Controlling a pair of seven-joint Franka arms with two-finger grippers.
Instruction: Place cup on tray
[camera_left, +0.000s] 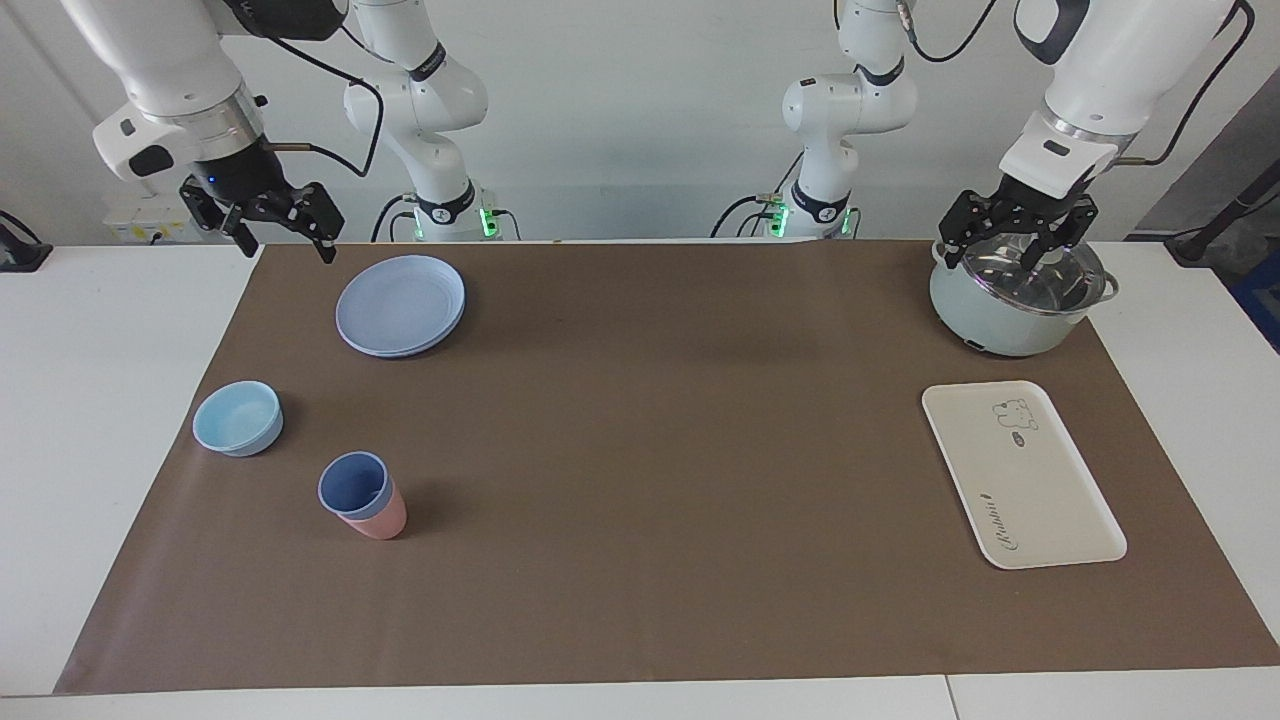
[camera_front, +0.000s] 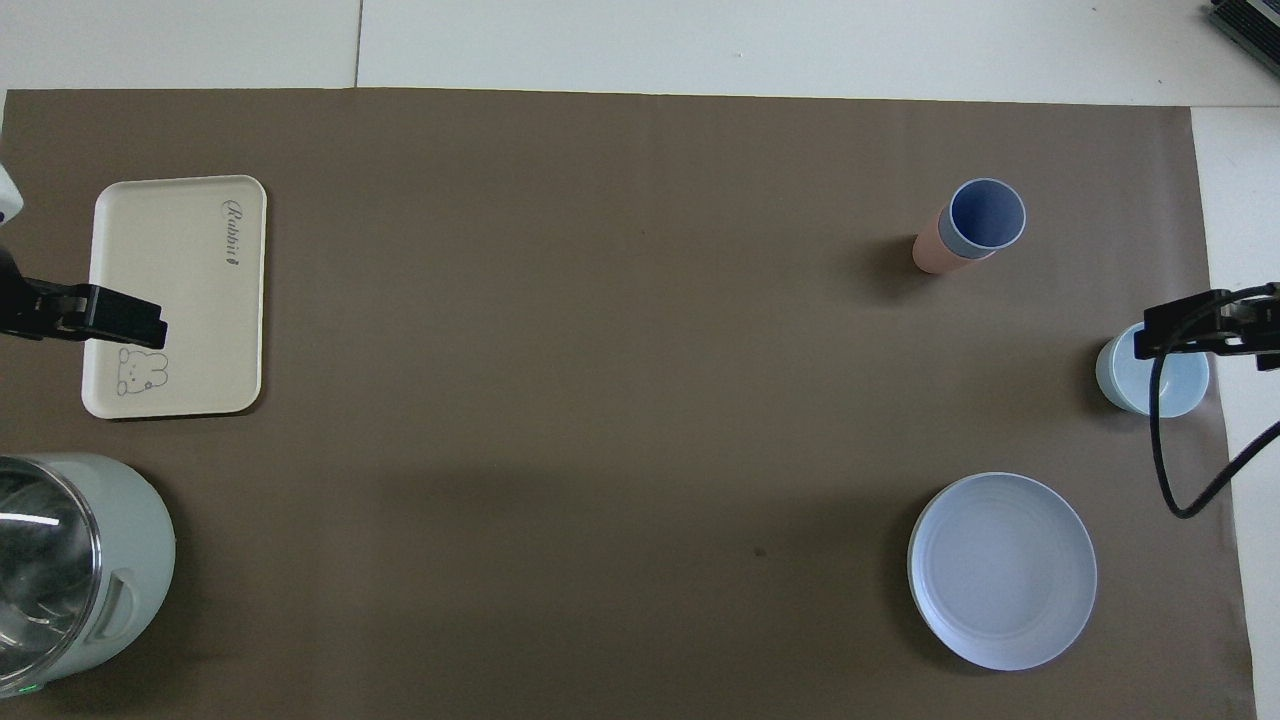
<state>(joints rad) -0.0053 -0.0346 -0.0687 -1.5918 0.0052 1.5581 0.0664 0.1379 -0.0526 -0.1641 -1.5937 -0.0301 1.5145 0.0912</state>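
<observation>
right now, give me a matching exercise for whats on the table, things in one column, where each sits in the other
Things:
1. cup
2. tray
3. plate
4. pot

Places:
A. beside the tray, nearer the robots
B. nested in the pink cup
C. bare, farther from the robots than the pot
D. nearest the right claw

Pairs: 1-B, 2-C, 3-D, 4-A
</observation>
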